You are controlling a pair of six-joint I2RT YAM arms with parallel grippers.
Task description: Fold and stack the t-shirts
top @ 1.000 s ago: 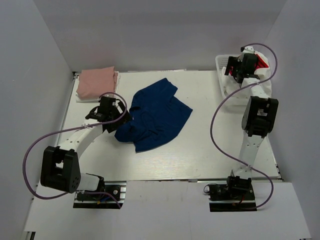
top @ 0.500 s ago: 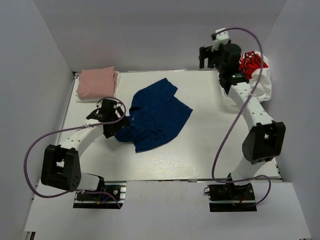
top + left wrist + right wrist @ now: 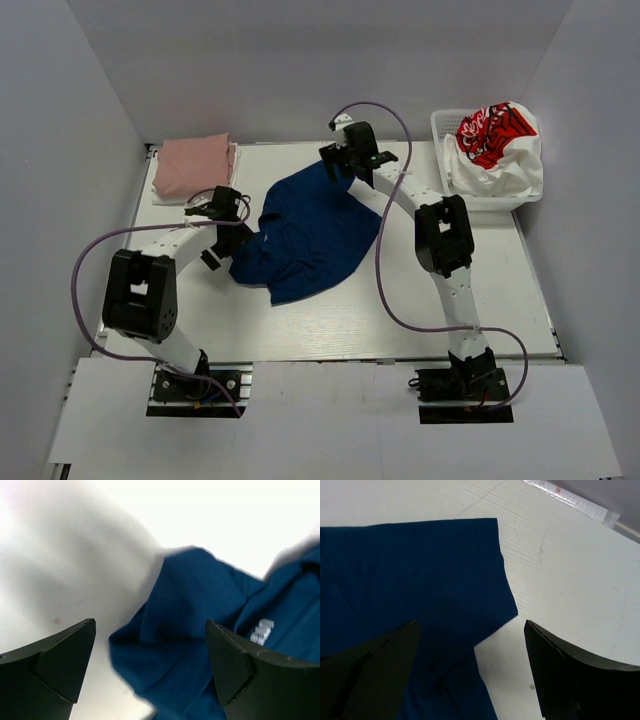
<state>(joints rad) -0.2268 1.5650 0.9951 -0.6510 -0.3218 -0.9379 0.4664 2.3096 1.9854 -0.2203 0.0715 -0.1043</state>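
Note:
A navy blue t-shirt (image 3: 310,235) lies crumpled on the white table (image 3: 450,270), left of centre. My left gripper (image 3: 230,238) hovers open at the shirt's left edge; in the left wrist view the navy cloth (image 3: 200,605) with a bit of white print (image 3: 262,630) lies between the spread fingers of the left gripper (image 3: 150,630). My right gripper (image 3: 343,162) hangs open over the shirt's far corner; the right wrist view shows a flat navy sleeve (image 3: 420,565) under the right gripper (image 3: 471,627). A folded dusty-pink t-shirt (image 3: 193,165) rests at the back left.
A white lattice basket (image 3: 447,172) stands at the back right, with a white t-shirt with a red graphic (image 3: 495,135) heaped in it. Grey walls close in the table on three sides. Purple cables loop from both arms.
My right arm swung from the basket at the back right across to the navy shirt's far corner, empty. My left gripper shifted slightly along the shirt's left edge.

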